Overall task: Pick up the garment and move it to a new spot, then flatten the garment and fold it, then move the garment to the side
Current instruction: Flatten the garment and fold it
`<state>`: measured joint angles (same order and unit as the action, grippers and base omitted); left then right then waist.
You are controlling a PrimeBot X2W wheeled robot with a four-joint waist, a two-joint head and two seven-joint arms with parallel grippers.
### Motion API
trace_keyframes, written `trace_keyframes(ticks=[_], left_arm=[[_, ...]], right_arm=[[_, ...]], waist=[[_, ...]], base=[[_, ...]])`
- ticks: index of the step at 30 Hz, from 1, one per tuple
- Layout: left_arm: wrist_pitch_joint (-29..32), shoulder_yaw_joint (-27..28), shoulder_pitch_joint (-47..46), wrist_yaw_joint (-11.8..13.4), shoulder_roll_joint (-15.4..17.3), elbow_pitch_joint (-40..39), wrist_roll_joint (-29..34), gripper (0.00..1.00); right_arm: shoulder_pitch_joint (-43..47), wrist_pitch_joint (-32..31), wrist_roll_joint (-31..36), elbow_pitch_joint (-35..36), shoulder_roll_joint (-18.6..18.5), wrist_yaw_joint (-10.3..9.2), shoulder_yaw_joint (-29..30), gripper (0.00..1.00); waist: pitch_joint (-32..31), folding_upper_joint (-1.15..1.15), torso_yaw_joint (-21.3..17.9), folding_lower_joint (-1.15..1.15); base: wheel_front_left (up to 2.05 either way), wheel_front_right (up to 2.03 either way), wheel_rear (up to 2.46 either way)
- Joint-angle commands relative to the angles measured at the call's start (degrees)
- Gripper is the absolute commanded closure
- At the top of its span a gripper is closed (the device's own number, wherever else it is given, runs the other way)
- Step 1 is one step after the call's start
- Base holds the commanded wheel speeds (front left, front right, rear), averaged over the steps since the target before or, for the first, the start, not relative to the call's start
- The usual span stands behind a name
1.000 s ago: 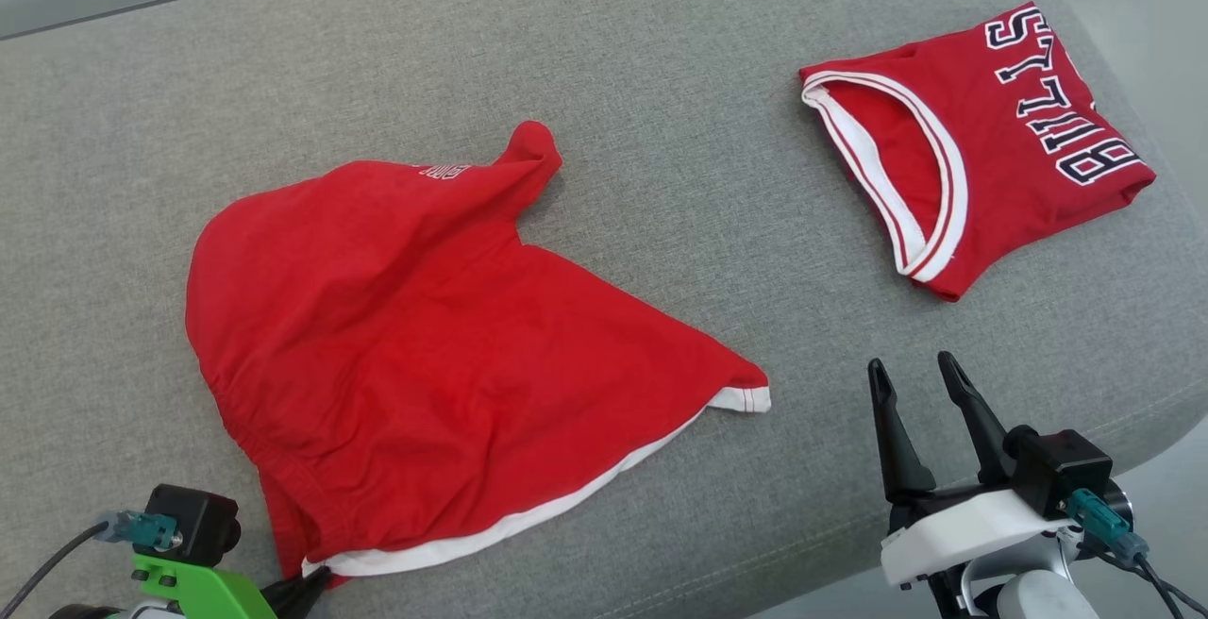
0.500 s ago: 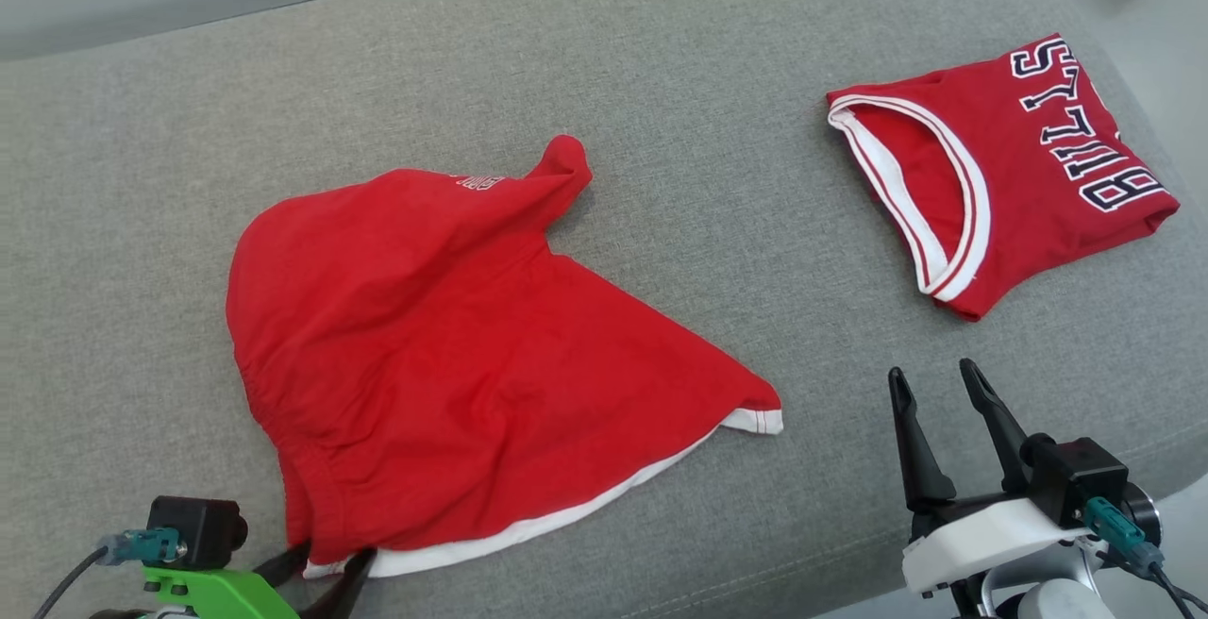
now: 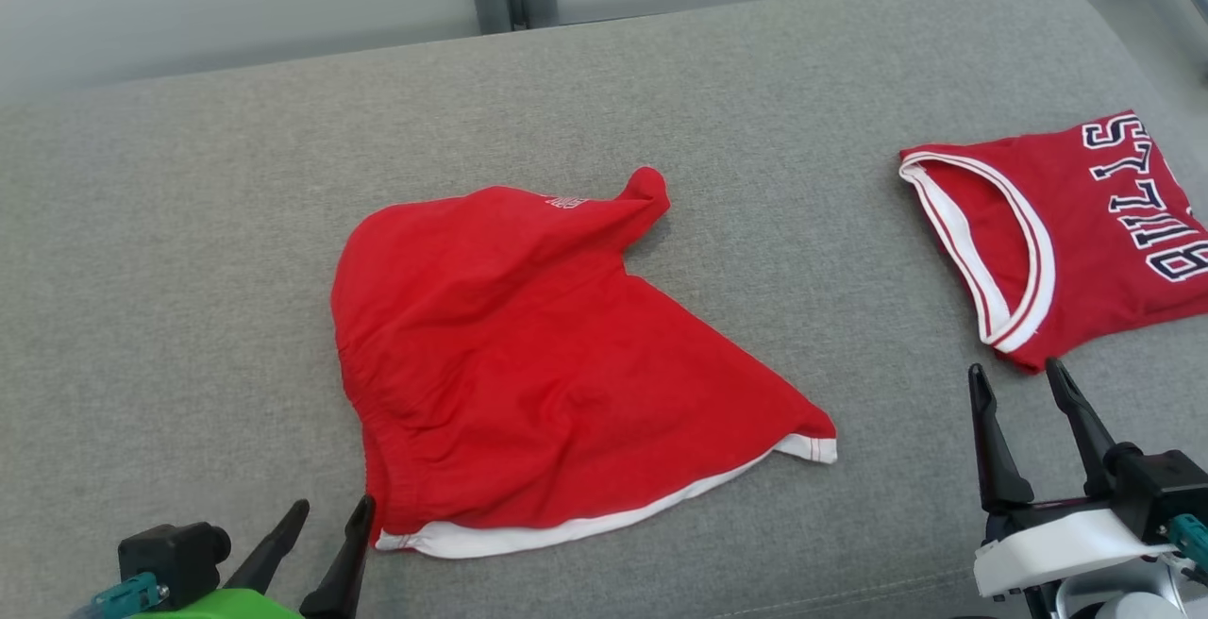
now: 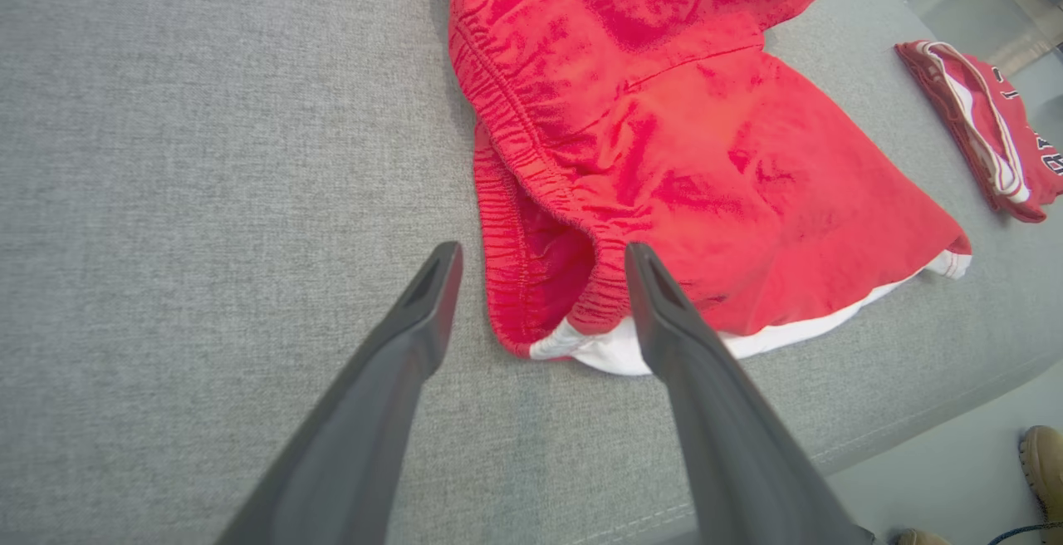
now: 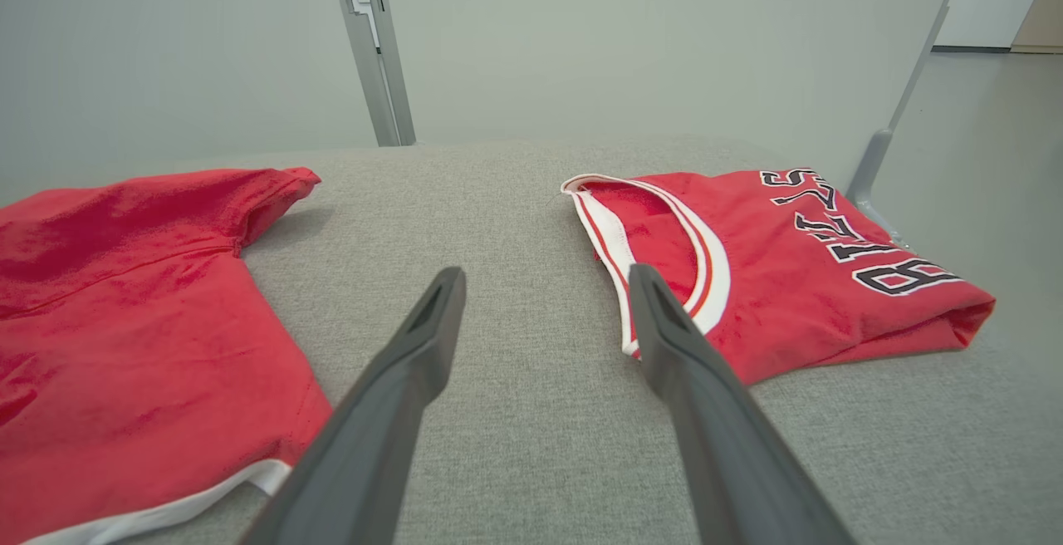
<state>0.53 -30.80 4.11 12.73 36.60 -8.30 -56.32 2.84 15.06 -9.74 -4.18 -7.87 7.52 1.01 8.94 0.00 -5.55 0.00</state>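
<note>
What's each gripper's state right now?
Left gripper: open, holding nothing, by the red shorts.
Right gripper: open, holding nothing.

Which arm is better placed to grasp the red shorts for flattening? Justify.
Left. The left gripper, jaws open, sits at the waistband corner of the red shorts; the right gripper hovers by the folded jersey.

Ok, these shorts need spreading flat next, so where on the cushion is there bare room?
Widest bare stretch: the grey cushion left of the red shorts. A narrower strip runs between shorts and folded jersey. The right end is crowded by the jersey.
</note>
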Motion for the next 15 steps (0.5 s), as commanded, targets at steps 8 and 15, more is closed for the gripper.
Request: trace_keyframes(ticks=[8, 15], left_arm=[[-12.7, 1.9, -0.2, -0.6, -4.6, 6.7, 5.5, 0.00], [-15.7, 4.9, 1.4, -2.6, -8.5, 11.9, 10.4, 0.00]], right_arm=[[2.7, 0.1, 0.7, 2.9, -1.6, -0.07, 0.8, 0.00], [4.1, 0.1, 0.7, 2.4, -1.9, -0.07, -0.6, 0.00]], waist=[[-5.4, 0.00, 6.3, 0.00], [-8.8, 0.00, 7.6, 0.00]], base=[[0.00, 0.00, 0.00], [0.00, 0.00, 0.00]])
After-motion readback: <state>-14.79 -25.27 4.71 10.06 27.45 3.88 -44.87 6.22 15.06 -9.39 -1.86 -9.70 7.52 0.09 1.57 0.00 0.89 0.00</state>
